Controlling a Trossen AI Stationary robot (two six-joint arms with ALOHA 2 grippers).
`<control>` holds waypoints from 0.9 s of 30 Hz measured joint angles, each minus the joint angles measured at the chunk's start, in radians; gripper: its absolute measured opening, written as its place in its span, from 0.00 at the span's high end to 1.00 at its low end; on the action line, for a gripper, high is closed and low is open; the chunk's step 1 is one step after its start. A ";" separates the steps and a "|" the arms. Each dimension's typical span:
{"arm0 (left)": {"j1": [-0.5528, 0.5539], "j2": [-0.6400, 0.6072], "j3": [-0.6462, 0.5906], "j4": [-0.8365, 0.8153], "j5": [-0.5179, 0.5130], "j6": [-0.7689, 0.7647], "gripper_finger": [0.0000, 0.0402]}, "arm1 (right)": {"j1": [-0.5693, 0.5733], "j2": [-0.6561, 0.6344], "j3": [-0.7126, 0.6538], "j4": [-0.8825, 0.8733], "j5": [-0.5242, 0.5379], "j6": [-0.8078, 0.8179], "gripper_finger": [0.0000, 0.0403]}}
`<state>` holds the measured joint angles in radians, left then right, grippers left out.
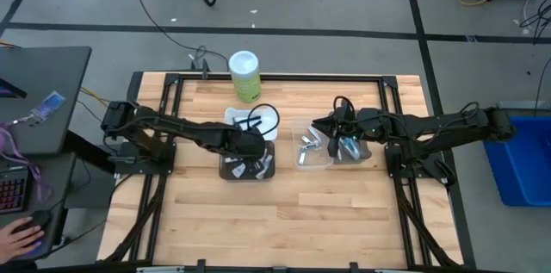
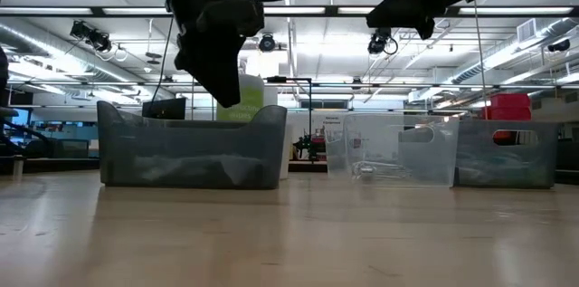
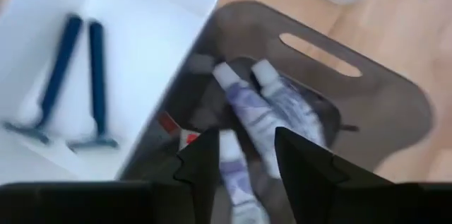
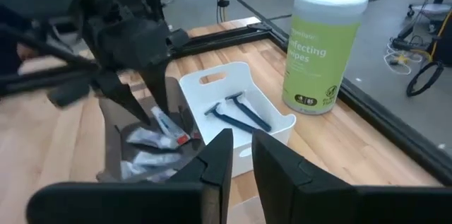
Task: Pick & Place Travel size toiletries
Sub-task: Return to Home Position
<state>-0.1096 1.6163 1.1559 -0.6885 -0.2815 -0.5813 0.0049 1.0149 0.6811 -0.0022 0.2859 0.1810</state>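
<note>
Grey bin (image 3: 385,107), toothpaste tubes (image 3: 248,107) partly behind left claw (image 3: 245,143)

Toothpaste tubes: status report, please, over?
Left end effector open, empty, above grey bin. Right end effector open, empty, above clear tray. Toothpaste tubes lying in grey bin. Nothing seen in the way.

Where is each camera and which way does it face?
High: overhead, straight down; both arms, left gripper over the grey bin, right gripper by the clear bin.
Low: table height, level across the bins; arms enter from above.
Left wrist: past its fingers down into the grey bin.
Right wrist: past its fingers toward the green canister.
Shared: both wrist views show the razors in the white tray.
</note>
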 joint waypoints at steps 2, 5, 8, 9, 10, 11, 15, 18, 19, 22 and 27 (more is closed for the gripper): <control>0.002 -0.002 0.011 -0.015 0.033 -0.049 0.63 | 0.000 -0.001 0.000 -0.008 -0.003 -0.049 0.84; -0.010 -0.023 0.038 -0.035 0.020 -0.039 0.64 | 0.000 -0.009 0.000 -0.017 -0.053 -0.090 0.84; -0.029 -0.075 0.074 -0.047 -0.051 0.019 0.65 | 0.000 -0.044 0.000 -0.017 -0.112 -0.092 0.84; -0.034 -0.101 0.083 -0.052 -0.080 0.040 0.66 | 0.000 -0.064 0.000 -0.024 -0.125 -0.092 0.84; -0.040 -0.128 0.089 -0.056 -0.110 0.051 0.66 | 0.000 -0.088 0.000 -0.036 -0.138 -0.093 0.84; -0.045 -0.164 0.090 -0.058 -0.144 0.067 0.67 | 0.001 -0.112 0.000 -0.047 -0.150 -0.097 0.84; -0.065 -0.313 0.086 -0.064 -0.285 0.121 0.69 | 0.000 -0.238 0.000 -0.130 -0.192 -0.148 0.84; -0.072 -0.422 0.058 -0.028 -0.332 0.204 0.70 | 0.000 -0.344 0.000 -0.167 -0.198 -0.160 0.84; -0.072 -0.460 0.039 -0.021 -0.328 0.235 0.70 | 0.000 -0.379 0.000 -0.182 -0.221 -0.186 0.84; -0.070 -0.568 -0.023 0.036 -0.302 0.313 0.71 | 0.000 -0.484 0.000 -0.263 -0.370 -0.311 0.84; -0.069 -0.768 -0.205 0.194 -0.232 0.436 0.73 | 0.000 -0.648 0.000 -0.406 -0.568 -0.330 0.84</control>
<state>-0.1787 0.8485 0.9508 -0.4945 -0.5135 -0.1457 0.0051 0.3670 0.6815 -0.4080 -0.2823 -0.1486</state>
